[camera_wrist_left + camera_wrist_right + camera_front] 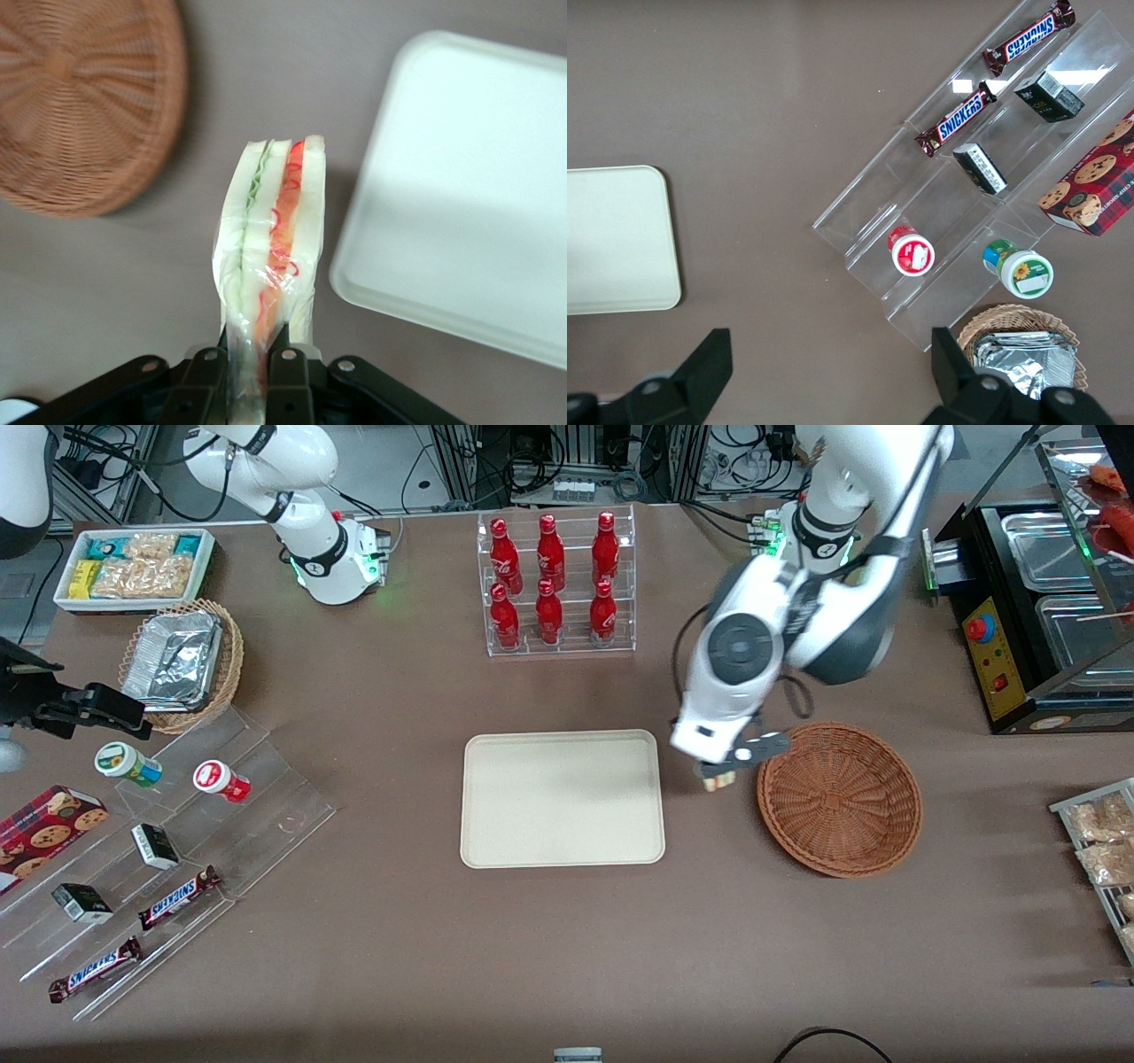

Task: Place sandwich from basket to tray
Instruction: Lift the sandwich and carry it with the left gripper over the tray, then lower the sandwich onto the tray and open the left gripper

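Note:
My gripper [719, 772] hangs over bare table between the reddish-brown wicker basket [840, 799] and the cream tray [562, 798]. It is shut on the sandwich [720, 780], a wrapped white wedge with green and red filling. In the left wrist view the sandwich [270, 235] sticks out from between the black fingers [289, 376], pinched at its narrow end. The basket [75, 97] lies to one side of it and the tray [469, 190] to the other. Nothing lies in the basket or on the tray.
A clear rack of red bottles [554, 583] stands farther from the front camera than the tray. Toward the parked arm's end are an acrylic step shelf with snacks [151, 850], a tan basket with a foil container [182, 660] and a white snack bin [133, 567]. A black appliance [1036, 615] stands at the working arm's end.

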`<move>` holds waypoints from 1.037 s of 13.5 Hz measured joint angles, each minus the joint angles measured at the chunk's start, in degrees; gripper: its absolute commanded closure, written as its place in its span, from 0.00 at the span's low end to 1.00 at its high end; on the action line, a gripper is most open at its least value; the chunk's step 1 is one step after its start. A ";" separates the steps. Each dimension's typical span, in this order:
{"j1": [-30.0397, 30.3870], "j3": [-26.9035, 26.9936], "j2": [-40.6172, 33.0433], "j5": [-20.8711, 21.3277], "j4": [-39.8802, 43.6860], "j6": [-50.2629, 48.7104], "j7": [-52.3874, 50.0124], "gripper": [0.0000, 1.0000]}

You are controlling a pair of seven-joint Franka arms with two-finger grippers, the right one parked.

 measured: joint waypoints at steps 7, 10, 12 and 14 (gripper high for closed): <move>-9.91 0.10 14.82 0.06 13.12 9.01 -4.32 1.00; -11.62 0.13 17.76 0.09 14.17 14.51 -5.28 1.00; -11.79 0.17 19.81 0.20 15.35 16.26 -5.29 1.00; -11.83 0.22 21.86 0.28 16.55 18.19 -5.29 1.00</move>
